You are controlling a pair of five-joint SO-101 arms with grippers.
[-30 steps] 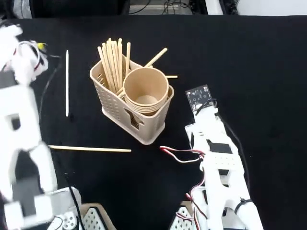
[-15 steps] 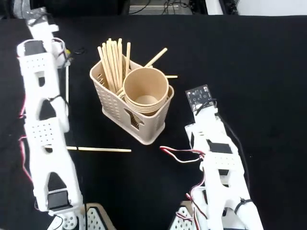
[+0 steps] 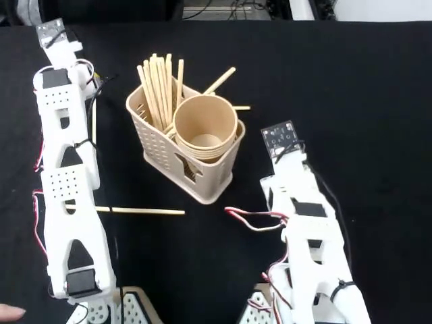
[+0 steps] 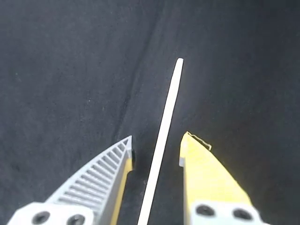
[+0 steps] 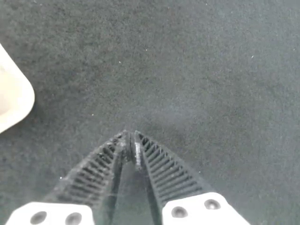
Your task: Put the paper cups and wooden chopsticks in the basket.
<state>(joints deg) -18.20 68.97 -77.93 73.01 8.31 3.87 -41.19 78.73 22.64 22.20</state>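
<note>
The left jaws stand open over the black worktop (image 4: 70,56), with a pale wooden chopstick (image 4: 163,131) lying flat between them, its tip past their points. The right jaws are closed, empty, a basket (image 5: 9,101) corner nearby.

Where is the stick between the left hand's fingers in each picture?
High view: chopstick beside the left arm, left of the basket.
Left wrist view: chopstick between the fingers of the open left hand.
Right wrist view: basket corner, shut right hand.
Shared landmark: black table.
</note>
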